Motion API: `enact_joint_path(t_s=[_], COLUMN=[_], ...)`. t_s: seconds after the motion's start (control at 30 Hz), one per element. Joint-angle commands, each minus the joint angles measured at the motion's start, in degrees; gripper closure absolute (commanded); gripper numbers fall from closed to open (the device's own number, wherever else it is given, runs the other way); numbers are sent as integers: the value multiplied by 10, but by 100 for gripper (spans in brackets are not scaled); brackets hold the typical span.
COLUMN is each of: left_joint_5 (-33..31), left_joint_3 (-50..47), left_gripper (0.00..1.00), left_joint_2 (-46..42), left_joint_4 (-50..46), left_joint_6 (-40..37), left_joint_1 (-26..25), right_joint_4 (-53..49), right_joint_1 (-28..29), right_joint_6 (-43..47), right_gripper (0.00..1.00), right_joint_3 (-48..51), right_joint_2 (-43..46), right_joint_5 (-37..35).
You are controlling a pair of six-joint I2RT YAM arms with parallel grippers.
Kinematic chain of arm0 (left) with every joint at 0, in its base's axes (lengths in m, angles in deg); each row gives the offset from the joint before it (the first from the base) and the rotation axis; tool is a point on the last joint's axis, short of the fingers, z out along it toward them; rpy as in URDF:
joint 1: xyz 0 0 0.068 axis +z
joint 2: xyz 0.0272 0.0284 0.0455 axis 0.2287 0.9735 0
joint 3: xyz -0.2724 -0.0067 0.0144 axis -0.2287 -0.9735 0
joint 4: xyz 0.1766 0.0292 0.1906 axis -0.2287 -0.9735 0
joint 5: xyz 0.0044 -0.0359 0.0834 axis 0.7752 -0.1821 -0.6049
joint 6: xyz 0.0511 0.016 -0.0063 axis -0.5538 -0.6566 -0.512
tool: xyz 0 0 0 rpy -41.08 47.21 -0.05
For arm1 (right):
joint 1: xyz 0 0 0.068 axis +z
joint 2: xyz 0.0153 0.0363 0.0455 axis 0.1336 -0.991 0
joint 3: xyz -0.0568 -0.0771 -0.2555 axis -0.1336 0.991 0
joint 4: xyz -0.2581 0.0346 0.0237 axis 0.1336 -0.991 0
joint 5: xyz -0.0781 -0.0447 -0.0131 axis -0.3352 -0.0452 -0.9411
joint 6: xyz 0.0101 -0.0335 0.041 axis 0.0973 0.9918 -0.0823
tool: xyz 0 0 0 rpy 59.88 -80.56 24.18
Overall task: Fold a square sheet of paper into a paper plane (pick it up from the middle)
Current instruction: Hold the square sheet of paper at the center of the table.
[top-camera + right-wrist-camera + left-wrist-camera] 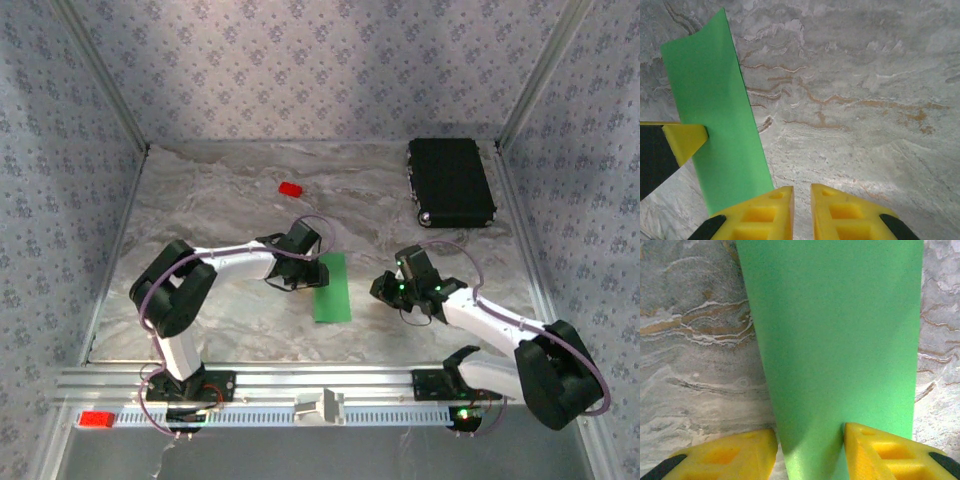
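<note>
One square sheet of paper (331, 287), folded, runs near-to-far; left end effector (810, 432) half-open astride it, right end effector (802, 192) pinched empty.

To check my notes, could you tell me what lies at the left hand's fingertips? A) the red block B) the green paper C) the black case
B: in the left wrist view the paper runs in between the fingers of the left hand.

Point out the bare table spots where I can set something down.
Bare table: between the red block and the black case; also the near strip in front of the green paper. Crowded: the centre, where the left gripper straddles the paper, the right gripper beside it.
</note>
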Motion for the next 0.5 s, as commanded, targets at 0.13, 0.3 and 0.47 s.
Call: enact_joint_path(t_s=[0.13,0.3,0.47], left_joint_5=[-45,-47,-48], left_joint_3=[-16,-19,-12], left_gripper=[56,57,57], left_joint_2=[59,57,59], left_joint_4=[1,6,2], left_joint_6=[-16,-10,-13], left_joint_1=[-4,-5,-4], right_joint_4=[7,10,13], right_joint_1=[12,17,21], right_joint_6=[1,2,1], right_gripper=[82,82,83], right_joint_3=[-22,-26,-27], right_joint_2=[-17,-26,-31], right_joint_5=[9,9,10])
